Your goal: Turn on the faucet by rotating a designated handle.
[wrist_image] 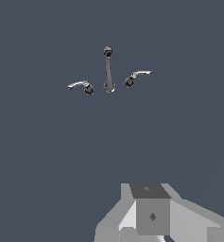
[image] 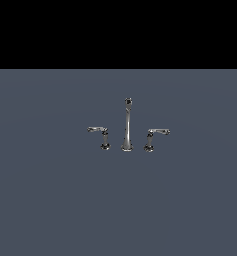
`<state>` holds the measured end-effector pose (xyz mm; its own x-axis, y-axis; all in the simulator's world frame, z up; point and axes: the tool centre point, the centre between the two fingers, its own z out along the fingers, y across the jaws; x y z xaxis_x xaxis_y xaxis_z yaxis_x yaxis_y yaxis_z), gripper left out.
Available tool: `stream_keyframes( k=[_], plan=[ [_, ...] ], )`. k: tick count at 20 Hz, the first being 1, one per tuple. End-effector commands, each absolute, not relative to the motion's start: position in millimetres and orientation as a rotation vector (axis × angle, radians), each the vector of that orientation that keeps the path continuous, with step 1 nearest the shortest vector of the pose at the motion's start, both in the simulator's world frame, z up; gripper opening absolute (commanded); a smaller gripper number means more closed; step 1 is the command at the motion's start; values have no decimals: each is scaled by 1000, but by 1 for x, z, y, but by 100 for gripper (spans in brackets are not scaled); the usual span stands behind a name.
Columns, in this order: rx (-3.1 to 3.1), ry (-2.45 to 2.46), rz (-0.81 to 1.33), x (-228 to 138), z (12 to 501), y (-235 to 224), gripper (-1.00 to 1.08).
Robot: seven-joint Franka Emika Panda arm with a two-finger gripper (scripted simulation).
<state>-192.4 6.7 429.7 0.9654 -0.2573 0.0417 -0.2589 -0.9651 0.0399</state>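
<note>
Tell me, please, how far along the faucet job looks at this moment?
Nothing looks done yet. The handle sits untouched beside the spout, its arm pointing toward the exterior view's right. Nothing is in hand: the end effector is well short of the faucet, touching nothing. Approaching, engaging the handle and rotating it all remain.

Exterior view faces the faucet [image: 126, 127] level; wrist view shares it from above.

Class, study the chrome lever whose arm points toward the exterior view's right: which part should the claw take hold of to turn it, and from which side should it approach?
Probably the far end of the handle's thin arm, away from its flared post. That gives the most leverage for turning. Approach from above, fingers straddling the arm; it lies roughly level and the spout stands clear to the exterior view's left. The claw is still well away.
</note>
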Motion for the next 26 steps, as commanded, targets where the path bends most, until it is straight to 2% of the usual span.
stream_keyframes(
  k=[1,13,26],
  plan=[
    [3058,-503,53,-178,413,7,-100],
    [2950,-986,41,-108,333,-4,-100],
    [2746,-1486,27,-38,246,-40,-100]
  ],
)
